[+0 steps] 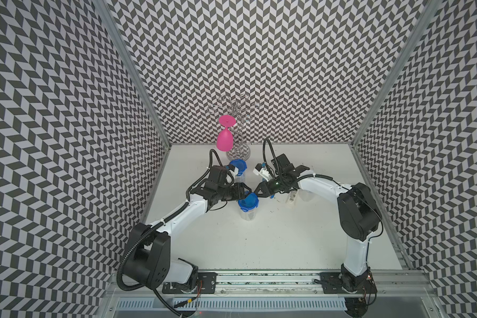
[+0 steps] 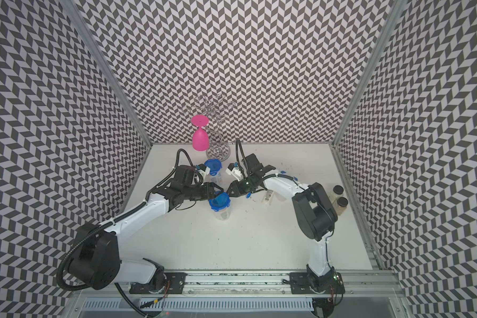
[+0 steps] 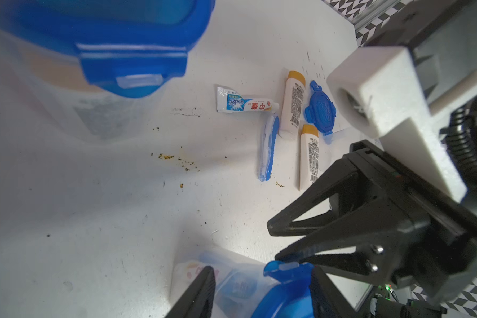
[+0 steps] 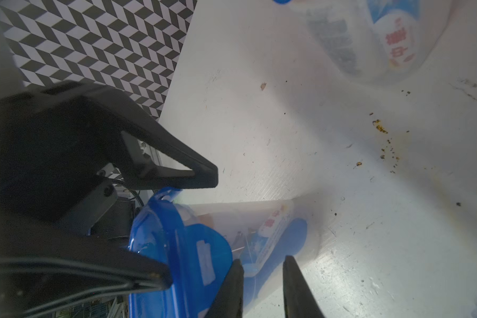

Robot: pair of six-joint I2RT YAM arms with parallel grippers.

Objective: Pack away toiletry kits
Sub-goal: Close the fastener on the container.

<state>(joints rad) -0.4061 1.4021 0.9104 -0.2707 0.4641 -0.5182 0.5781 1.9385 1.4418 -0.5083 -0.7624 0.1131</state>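
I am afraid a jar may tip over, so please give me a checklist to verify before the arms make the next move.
1. near jar upright on the table: ok.
2. blue lid sitting on the near jar: ok.
3. Lid tabs clipped down: cannot tell.
4. left gripper astride the lid, hold firm: cannot tell.
5. right gripper at a lid tab, jaws apart: ok.
6. All items packed: not ok. The toothpaste tube, toothbrush, bottle and second bottle lie loose.
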